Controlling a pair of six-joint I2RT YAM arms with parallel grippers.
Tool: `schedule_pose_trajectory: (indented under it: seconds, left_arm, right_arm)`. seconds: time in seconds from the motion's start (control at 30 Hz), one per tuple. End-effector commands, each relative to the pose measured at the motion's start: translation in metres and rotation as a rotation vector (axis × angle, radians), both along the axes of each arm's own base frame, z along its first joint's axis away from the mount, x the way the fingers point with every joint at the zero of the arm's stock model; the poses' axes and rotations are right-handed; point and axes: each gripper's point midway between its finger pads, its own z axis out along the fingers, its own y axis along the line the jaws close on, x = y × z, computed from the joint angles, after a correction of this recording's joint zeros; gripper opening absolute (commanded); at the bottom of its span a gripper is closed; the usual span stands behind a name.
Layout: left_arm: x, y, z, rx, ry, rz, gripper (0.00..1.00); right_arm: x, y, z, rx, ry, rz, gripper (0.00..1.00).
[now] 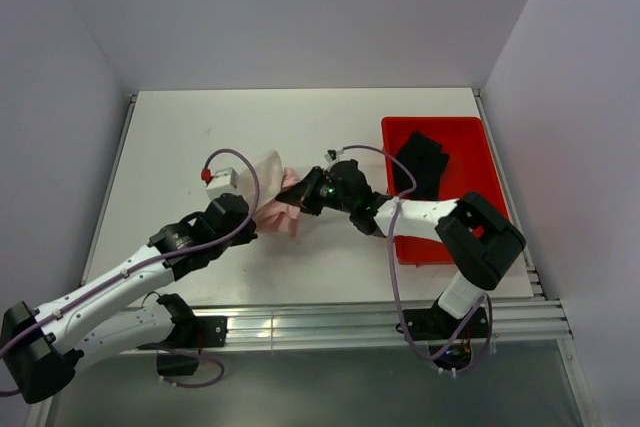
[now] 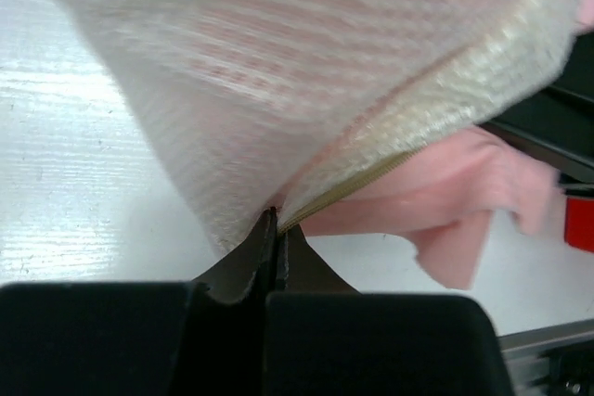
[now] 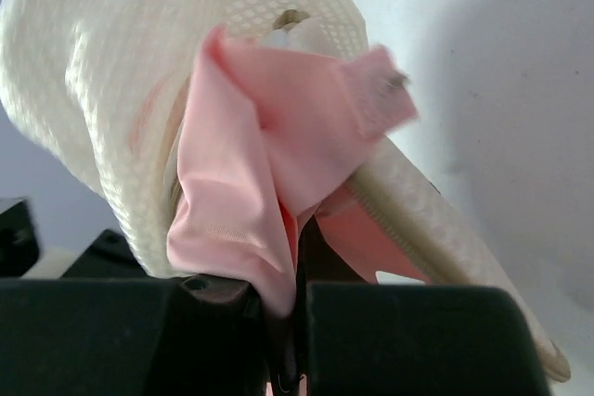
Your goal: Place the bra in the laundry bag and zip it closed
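We have the left gripper [image 2: 272, 229] pressed shut on the laundry bag [image 2: 306, 71] rim and the right gripper [image 3: 295, 257] pinching the bra [image 3: 260, 164], half inside the mouth, so hanging fabric could snag the zipper [image 2: 357, 178] or drag out on release.

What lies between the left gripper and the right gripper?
The top view shows the bra there, partly out of the laundry bag. The left gripper pinches the bag's rim, the right gripper the bra.
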Motion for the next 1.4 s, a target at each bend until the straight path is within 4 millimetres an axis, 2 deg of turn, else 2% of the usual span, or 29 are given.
schedule_pose_trajectory:
  seconds: [0.0, 0.03, 0.1, 0.13, 0.3, 0.37, 0.4, 0.43, 0.5, 0.53, 0.57, 0.7, 0.77, 0.8, 0.83, 0.87, 0.9, 0.97, 1.0, 1.03, 1.07, 1.1, 1.13, 1.17, 1.2, 1.27, 1.3, 1.33, 1.37]
  left_arm:
    - [-0.002, 0.018, 0.001, 0.024, 0.007, 0.099, 0.0]
    - [-0.002, 0.015, 0.005, 0.001, -0.004, 0.091, 0.0]
    - [-0.004, 0.006, 0.005, -0.045, -0.002, 0.066, 0.0]
    - [-0.005, -0.006, 0.012, -0.11, -0.008, 0.029, 0.0]
    - [-0.015, -0.048, 0.018, -0.289, 0.029, -0.081, 0.0]
    - [-0.021, -0.067, 0.022, -0.335, 0.045, -0.141, 0.0]
    - [-0.023, -0.074, 0.025, -0.353, 0.05, -0.155, 0.0]
    - [-0.027, -0.083, 0.024, -0.356, 0.065, -0.182, 0.0]
    - [-0.032, -0.1, 0.037, -0.408, 0.059, -0.238, 0.0]
    - [-0.037, -0.109, 0.038, -0.415, 0.068, -0.267, 0.0]
    - [-0.04, -0.117, 0.048, -0.44, 0.063, -0.295, 0.0]
    - [-0.052, -0.14, 0.076, -0.517, 0.06, -0.38, 0.0]
    - [-0.055, -0.146, 0.09, -0.56, 0.053, -0.404, 0.0]
    - [-0.06, -0.151, 0.097, -0.592, 0.063, -0.43, 0.0]
    - [-0.061, -0.154, 0.107, -0.626, 0.053, -0.444, 0.0]
    - [-0.062, -0.157, 0.117, -0.652, 0.046, -0.457, 0.0]
    - [-0.066, -0.16, 0.123, -0.678, 0.057, -0.473, 0.0]
    - [-0.066, -0.165, 0.137, -0.727, 0.054, -0.484, 0.0]
    - [-0.069, -0.167, 0.142, -0.748, 0.054, -0.496, 0.0]
    - [-0.071, -0.169, 0.15, -0.781, 0.049, -0.514, 0.0]
    - [-0.072, -0.169, 0.152, -0.796, 0.052, -0.513, 0.0]
    - [-0.073, -0.17, 0.159, -0.833, 0.056, -0.511, 0.0]
    - [-0.075, -0.168, 0.167, -0.863, 0.047, -0.513, 0.0]
    - [-0.075, -0.167, 0.169, -0.88, 0.04, -0.507, 0.0]
    - [-0.074, -0.164, 0.173, -0.899, 0.039, -0.49, 0.0]
    - [-0.07, -0.153, 0.181, -0.918, 0.003, -0.443, 0.0]
    - [-0.069, -0.149, 0.177, -0.905, 0.002, -0.42, 0.0]
    - [-0.069, -0.142, 0.184, -0.918, -0.023, -0.406, 0.0]
    - [-0.067, -0.137, 0.175, -0.894, -0.016, -0.38, 0.0]
  right_arm:
    - [0.015, -0.02, 0.054, 0.13, -0.085, -0.079, 0.0]
    - [0.018, -0.027, 0.061, 0.141, -0.092, -0.097, 0.0]
    - [0.02, -0.035, 0.061, 0.146, -0.08, -0.133, 0.0]
    - [0.02, -0.04, 0.067, 0.151, -0.086, -0.15, 0.0]
    - [0.022, -0.063, 0.078, 0.135, -0.097, -0.271, 0.0]
    - [0.024, -0.08, 0.085, 0.108, -0.117, -0.353, 0.0]
    - [0.023, -0.087, 0.08, 0.073, -0.107, -0.384, 0.0]
    - [0.025, -0.098, 0.093, 0.076, -0.137, -0.443, 0.0]
    - [0.02, -0.107, 0.101, 0.041, -0.161, -0.482, 0.0]
    - [0.023, -0.115, 0.103, 0.016, -0.18, -0.536, 0.0]
    - [0.024, -0.117, 0.111, -0.002, -0.207, -0.55, 0.0]
    - [0.018, -0.123, 0.109, -0.103, -0.246, -0.602, 0.0]
    - [0.02, -0.128, 0.115, -0.151, -0.279, -0.653, 0.0]
    - [0.017, -0.129, 0.111, -0.198, -0.284, -0.663, 0.0]
    - [0.01, -0.122, 0.109, -0.234, -0.299, -0.651, 0.0]
    - [0.01, -0.12, 0.121, -0.249, -0.326, -0.668, 0.0]
    - [0.01, -0.127, 0.109, -0.342, -0.326, -0.703, 0.0]
    - [0.004, -0.119, 0.119, -0.38, -0.355, -0.699, 0.0]
    - [0.006, -0.124, 0.109, -0.462, -0.364, -0.719, 0.0]
    - [0.005, -0.124, 0.108, -0.508, -0.371, -0.718, 0.0]
    - [0.005, -0.117, 0.124, -0.522, -0.386, -0.717, 0.0]
    - [0.004, -0.12, 0.098, -0.684, -0.376, -0.683, 0.0]
    - [0.007, -0.123, 0.097, -0.76, -0.385, -0.685, 0.0]
    - [0.01, -0.119, 0.112, -0.772, -0.381, -0.703, 0.0]
    - [0.006, -0.125, 0.084, -0.951, -0.371, -0.654, 0.0]
    - [0.008, -0.126, 0.082, -1.041, -0.374, -0.659, 0.0]
    - [0.005, -0.132, 0.063, -1.146, -0.363, -0.626, 0.0]
    - [0.005, -0.133, 0.057, -1.175, -0.36, -0.616, 0.0]
    - [0.003, -0.135, 0.048, -1.211, -0.354, -0.596, 0.0]
